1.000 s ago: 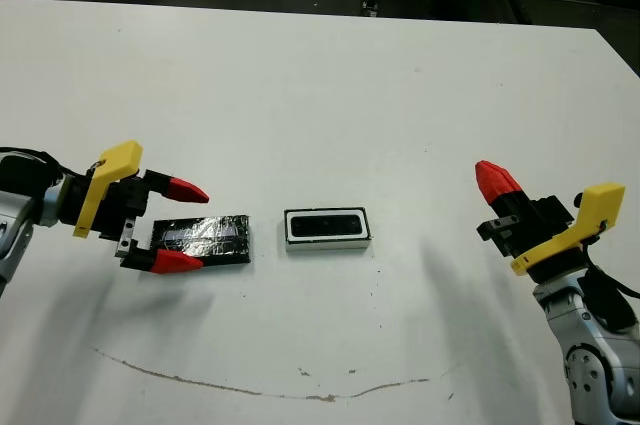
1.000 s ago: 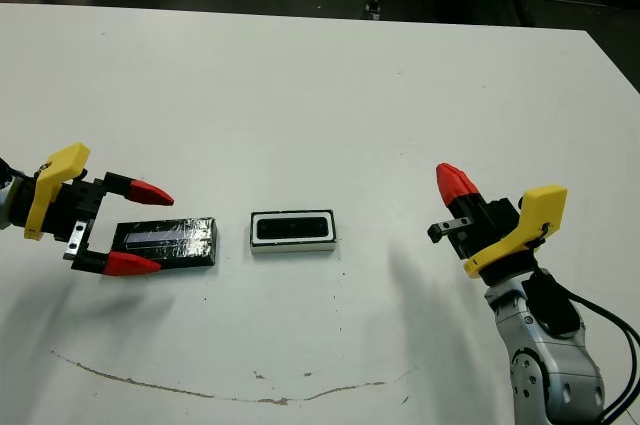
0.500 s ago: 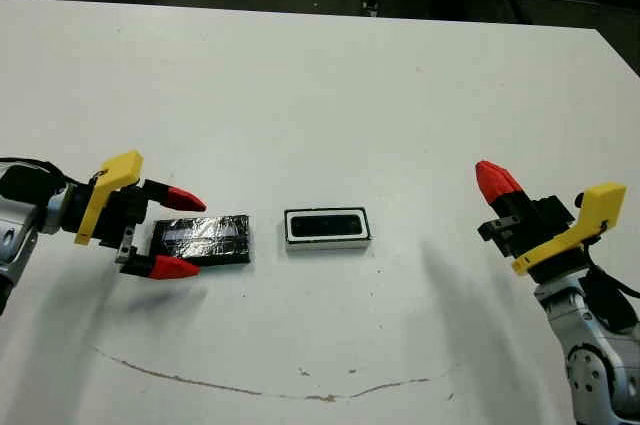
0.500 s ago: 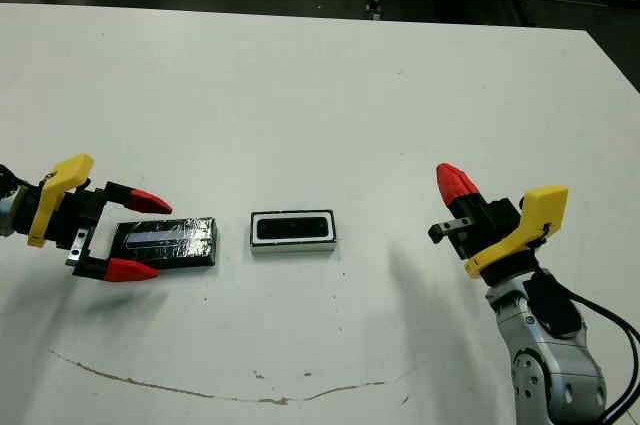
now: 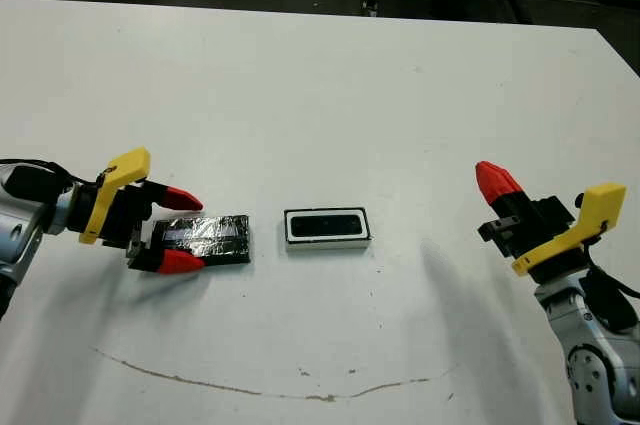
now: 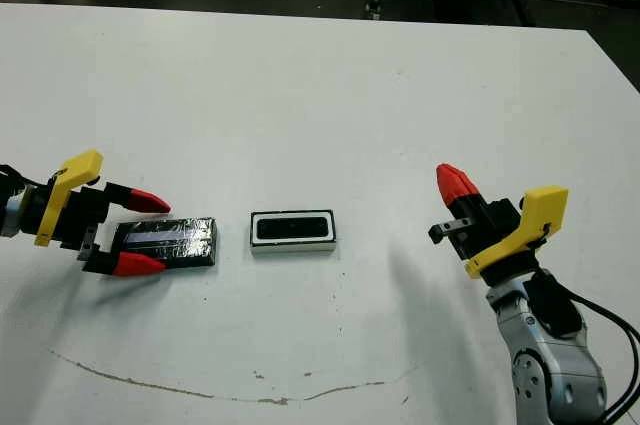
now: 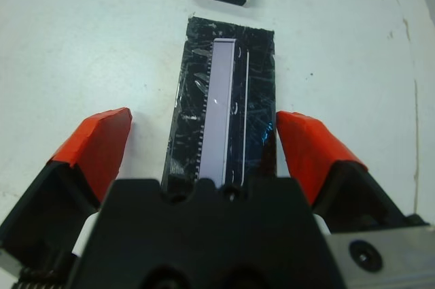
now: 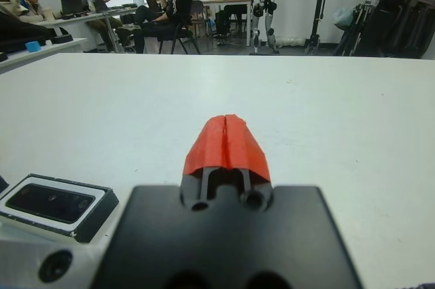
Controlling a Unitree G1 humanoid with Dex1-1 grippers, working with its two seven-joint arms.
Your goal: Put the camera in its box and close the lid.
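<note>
My left claw (image 5: 172,230) lies low over the tabletop (image 5: 320,85), spread wide astride the lid's (image 5: 205,239) end. My right claw (image 5: 497,185), pinched shut on nothing, hovers apart. The camera (image 5: 327,225) lies inside the box (image 5: 327,241).

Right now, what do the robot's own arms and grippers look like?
Each gripper, left gripper and right gripper, has a black body, a yellow bracket and two tapered red-tipped fingers. The arms behind are silver-grey with black cables along them; the right forearm is rounded with small screw holes.
</note>
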